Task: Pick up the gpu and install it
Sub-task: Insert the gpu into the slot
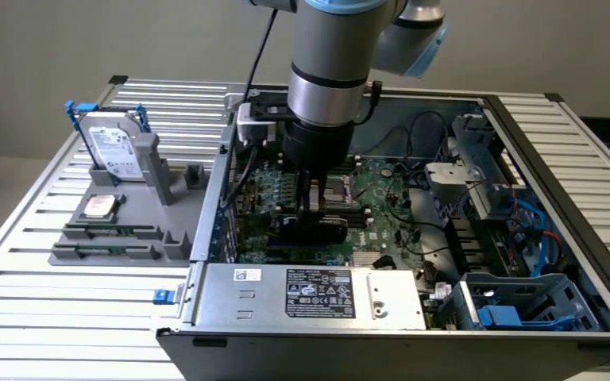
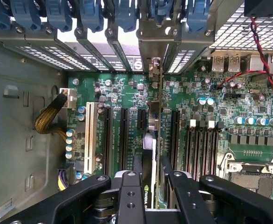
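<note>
The gpu (image 2: 155, 109) stands on edge inside the open computer case (image 1: 559, 151), over the black expansion slots (image 2: 123, 135) of the green motherboard (image 2: 220, 98). Its bracket end points toward the rear slot openings under the blue clips (image 2: 91, 14). My gripper (image 2: 153, 184) is shut on the card, one black finger (image 2: 129, 193) on each face, the shroud with its green logo showing between them. In the exterior view the gripper (image 1: 314, 208) reaches straight down into the case with the black gpu (image 1: 311, 232) below it, low against the board.
A silver hard drive with blue handle (image 1: 114, 147) stands on a grey fixture (image 1: 125, 238) outside the case. The power supply (image 1: 310, 294) sits at the front and a blue drive cage (image 1: 527, 305) beside it. Memory slots (image 2: 201, 144), CPU socket (image 2: 248, 172), braided cable (image 2: 48, 119) and red-black wires (image 2: 262, 70) flank the card.
</note>
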`<action>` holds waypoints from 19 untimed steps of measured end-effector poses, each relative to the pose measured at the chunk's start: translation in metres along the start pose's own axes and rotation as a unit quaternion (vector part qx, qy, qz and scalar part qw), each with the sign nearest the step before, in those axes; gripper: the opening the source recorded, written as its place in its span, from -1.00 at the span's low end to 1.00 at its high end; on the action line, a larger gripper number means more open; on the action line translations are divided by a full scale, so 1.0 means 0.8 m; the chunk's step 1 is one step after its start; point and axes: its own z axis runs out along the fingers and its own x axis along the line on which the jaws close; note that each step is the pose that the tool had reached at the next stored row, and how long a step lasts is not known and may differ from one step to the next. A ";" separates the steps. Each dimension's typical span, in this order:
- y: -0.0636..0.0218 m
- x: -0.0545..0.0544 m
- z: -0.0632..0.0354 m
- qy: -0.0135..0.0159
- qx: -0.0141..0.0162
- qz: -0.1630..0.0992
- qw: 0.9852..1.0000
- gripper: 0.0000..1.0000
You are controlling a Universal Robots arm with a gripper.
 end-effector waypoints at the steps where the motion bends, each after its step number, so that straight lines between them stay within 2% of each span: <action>1: 0.000 0.000 0.000 0.000 0.000 0.000 1.000 -0.47; 10: 0.000 0.000 0.004 0.003 0.000 0.000 1.000 -0.47; 19: 0.000 -0.001 0.005 0.005 -0.001 0.000 1.000 -0.47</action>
